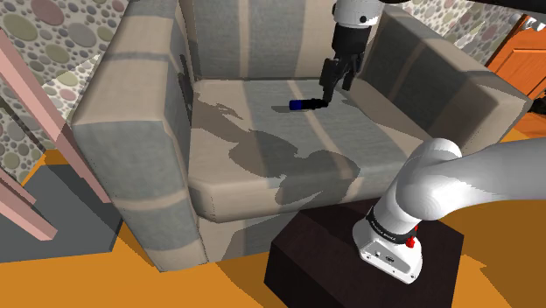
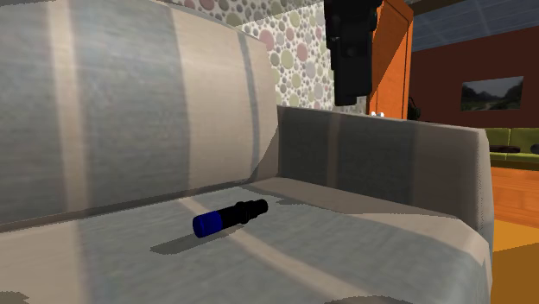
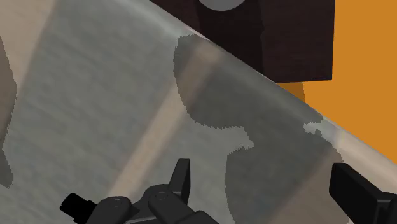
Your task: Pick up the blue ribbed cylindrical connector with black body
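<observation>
The connector [image 1: 308, 104] lies on its side on the armchair's grey seat cushion [image 1: 262, 149], blue ribbed end toward the shoulder view's left, black body toward the right. My black gripper [image 1: 336, 90] hangs just above and slightly right of the black end, open, with nothing between its fingers. In the second exterior view the connector [image 2: 229, 216] rests flat on the cushion and the gripper [image 2: 348, 95] hovers well above it, off to the right. In the wrist view the fingers [image 3: 182, 177] stand wide apart over bare cushion fabric [image 3: 127, 95].
The armchair's backrest [image 1: 254, 35] and two tall armrests [image 1: 131, 131] [image 1: 455, 87] wall in the seat on three sides. My dark brown stand [image 1: 324, 262] sits against the seat's front edge on an orange floor [image 1: 70, 280]. An orange door [image 1: 525, 52] is behind.
</observation>
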You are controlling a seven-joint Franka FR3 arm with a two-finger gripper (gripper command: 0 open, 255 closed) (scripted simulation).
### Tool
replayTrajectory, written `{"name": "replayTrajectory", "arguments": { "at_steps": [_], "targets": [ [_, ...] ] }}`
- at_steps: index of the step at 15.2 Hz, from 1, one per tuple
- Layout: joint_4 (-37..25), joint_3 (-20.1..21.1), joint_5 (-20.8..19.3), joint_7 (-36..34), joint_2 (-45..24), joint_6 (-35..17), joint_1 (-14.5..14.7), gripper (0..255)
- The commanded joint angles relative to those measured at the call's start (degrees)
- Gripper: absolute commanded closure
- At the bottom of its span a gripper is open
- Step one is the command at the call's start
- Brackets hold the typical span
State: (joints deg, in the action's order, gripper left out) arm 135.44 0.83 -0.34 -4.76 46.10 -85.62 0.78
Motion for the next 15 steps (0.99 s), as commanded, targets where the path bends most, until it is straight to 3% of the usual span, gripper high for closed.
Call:
{"name": "replayTrajectory", "arguments": {
  "at_steps": [1,8,15],
  "targets": [
    [0.0,0.0,0.0,0.0,0.0,0.0,0.0,0],
    [3.7,-10.9,-7.9,20.5,-3.5,-7.8,1.4,0],
    [2.1,-21.7,-13.1,40.4,-13.3,-17.3,3.9,0]
  ]
}}
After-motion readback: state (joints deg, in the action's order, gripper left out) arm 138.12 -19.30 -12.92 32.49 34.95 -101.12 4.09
